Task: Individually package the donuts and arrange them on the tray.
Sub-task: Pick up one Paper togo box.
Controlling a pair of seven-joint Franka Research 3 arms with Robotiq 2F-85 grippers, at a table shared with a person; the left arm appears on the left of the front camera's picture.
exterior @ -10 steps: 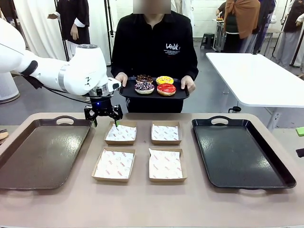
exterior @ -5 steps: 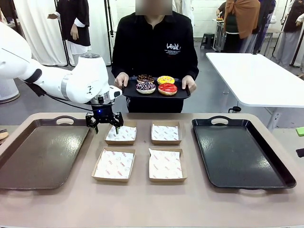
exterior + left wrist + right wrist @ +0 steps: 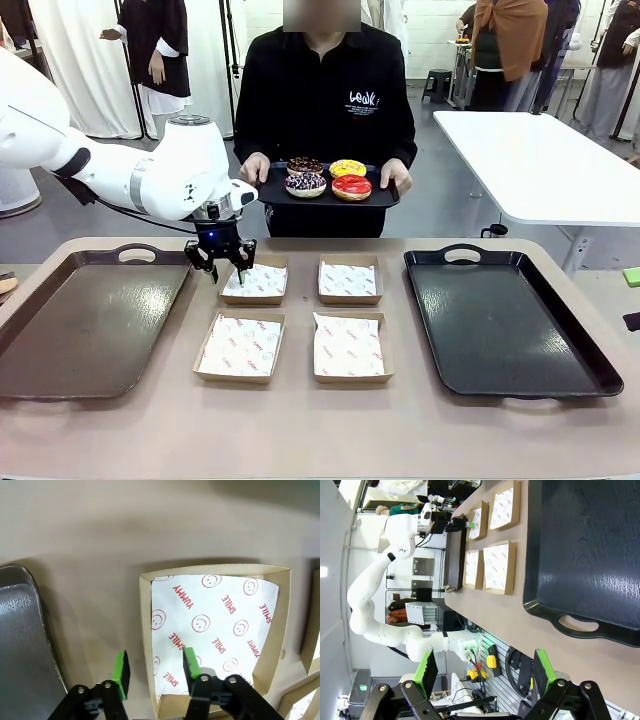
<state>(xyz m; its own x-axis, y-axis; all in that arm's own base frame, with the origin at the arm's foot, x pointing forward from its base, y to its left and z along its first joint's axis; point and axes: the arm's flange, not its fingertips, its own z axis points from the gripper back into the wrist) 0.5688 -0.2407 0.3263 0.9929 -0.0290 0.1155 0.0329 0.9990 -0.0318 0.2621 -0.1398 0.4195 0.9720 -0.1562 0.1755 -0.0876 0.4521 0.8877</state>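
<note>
Red, yellow, purple and brown iced donuts (image 3: 328,177); left hand (image 3: 155,654), half-open, empty, straddles a box wall (image 3: 145,630).

Far wall (image 3: 430,25) white, plain. Floor (image 3: 450,210) grey, smooth, evenly lit. White drapes (image 3: 85,50) hang far left. White-topped table (image 3: 540,160) far right, on pale legs, well apart from near tan worktop (image 3: 300,430). Small dark stool (image 3: 437,82) far back, right of centre. Light soft and diffuse, shadows faint on worktop.
</note>
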